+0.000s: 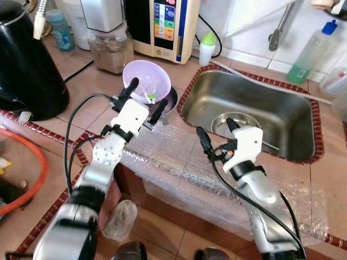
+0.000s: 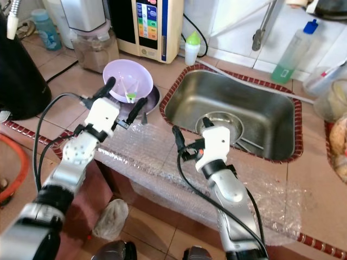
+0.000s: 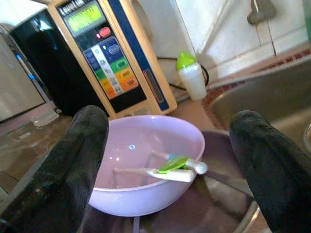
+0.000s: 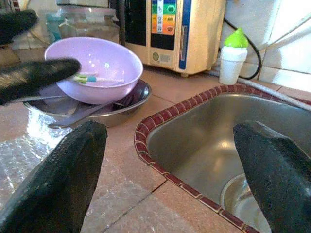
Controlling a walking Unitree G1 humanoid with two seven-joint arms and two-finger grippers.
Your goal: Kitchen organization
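The left gripper (image 1: 143,97) is held just in front of the lilac bowl (image 1: 146,81), with its fingers (image 3: 80,160) spread wide to either side of the bowl's near wall, as is seen most plainly in the left wrist view. Nothing is gripped yet. The spread appears to be set so that the rim can be taken between the fingers, and the approach is made from the robot's side because the back of the tiled surface (image 1: 87,81) is crowded by appliances.

The bowl is nested in a shallow steel dish (image 4: 124,109), which stands on the surface just beside the left rim of the sink (image 1: 303,135). A white utensil with a green part (image 3: 167,170) is lying inside the bowl; whether it is a spoon or a small brush cannot be made out.

The right gripper (image 1: 216,134) is kept low over the sheet of bubble wrap (image 1: 179,168) at the sink's near edge, its fingers also wide apart and empty. It is judged to be held ready there, clear of the left arm's reach. A round steel dish (image 1: 241,122) is resting at the bottom of the sink.
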